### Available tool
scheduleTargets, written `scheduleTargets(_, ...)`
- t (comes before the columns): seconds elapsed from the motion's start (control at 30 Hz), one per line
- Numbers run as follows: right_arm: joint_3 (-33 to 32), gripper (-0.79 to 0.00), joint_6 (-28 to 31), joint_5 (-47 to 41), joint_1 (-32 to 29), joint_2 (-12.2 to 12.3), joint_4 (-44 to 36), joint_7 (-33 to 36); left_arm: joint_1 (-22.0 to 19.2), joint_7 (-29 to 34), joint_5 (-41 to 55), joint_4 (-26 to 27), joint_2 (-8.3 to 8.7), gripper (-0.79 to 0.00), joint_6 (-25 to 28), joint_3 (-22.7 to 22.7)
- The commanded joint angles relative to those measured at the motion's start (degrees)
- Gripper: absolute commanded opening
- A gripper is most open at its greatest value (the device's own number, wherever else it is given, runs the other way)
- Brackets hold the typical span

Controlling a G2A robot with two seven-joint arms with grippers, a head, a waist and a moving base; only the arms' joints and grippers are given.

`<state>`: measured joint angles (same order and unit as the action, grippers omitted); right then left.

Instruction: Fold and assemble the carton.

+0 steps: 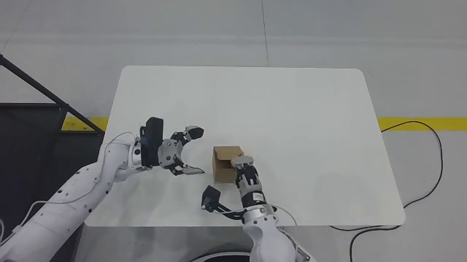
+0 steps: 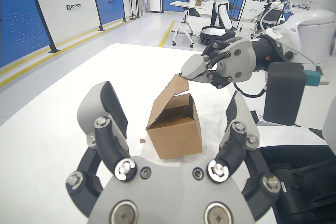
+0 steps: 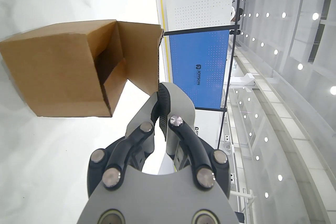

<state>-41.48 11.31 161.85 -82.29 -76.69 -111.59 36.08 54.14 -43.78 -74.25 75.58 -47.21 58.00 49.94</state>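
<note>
A small brown carton (image 1: pixel 225 161) stands on the white table (image 1: pixel 292 109) near its front edge, its top open and one flap (image 2: pixel 178 84) raised. My right gripper (image 1: pixel 241 163) is at the carton's right side, shut on the tip of that flap (image 3: pixel 147 57). In the right wrist view the pads (image 3: pixel 163 101) pinch the flap's edge, and in the left wrist view this right gripper (image 2: pixel 193 71) holds the flap's corner. My left gripper (image 1: pixel 197 151) sits just left of the carton, open and facing it. Its fingers (image 2: pixel 111 104) stand wide apart, short of the carton (image 2: pixel 176 130) and not touching it.
A tiny brown scrap (image 2: pixel 142 141) lies on the table beside the carton. The table's back and right parts are bare. A black frame (image 1: pixel 29 79) stands off the left side, and a cable (image 1: pixel 430 167) runs on the floor at the right.
</note>
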Motion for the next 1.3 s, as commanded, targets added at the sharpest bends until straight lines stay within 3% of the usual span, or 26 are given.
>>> scheduleTargets(0.0, 0.15, -0.785, -0.32, 0.43, -0.26, -0.16, 0.49, -0.05, -0.15, 0.83, 0.48, 0.04, 0.10, 0.000, 0.00, 0.13)
scheduleTargets(0.37, -0.79, -0.785, -3.25, 1.66, -2.07, -0.57, 1.57, -2.74, 0.79, 10.16, 4.63, 1.56, -0.50, 0.000, -3.14, 1.73)
scheduleTargets(0.73, -5.47, -0.785, -3.43, -1.55, -5.21, 0.18, -0.09, -10.73, 1.01, 16.65, 9.93, 2.00, -1.27, 0.000, -2.48, 3.02)
scheduleTargets(0.87, -7.33, -0.640, -3.76, -2.39, -6.91, 0.58, -0.92, -12.96, 1.06, 18.25, 10.62, 2.47, -1.57, 0.000, -2.23, 3.26)
scheduleTargets(1.27, -11.15, -0.468, -5.05, -4.61, -10.70, 1.50, -2.03, -19.93, 0.75, 21.93, 12.11, 2.82, -2.57, 0.000, -1.60, 3.78)
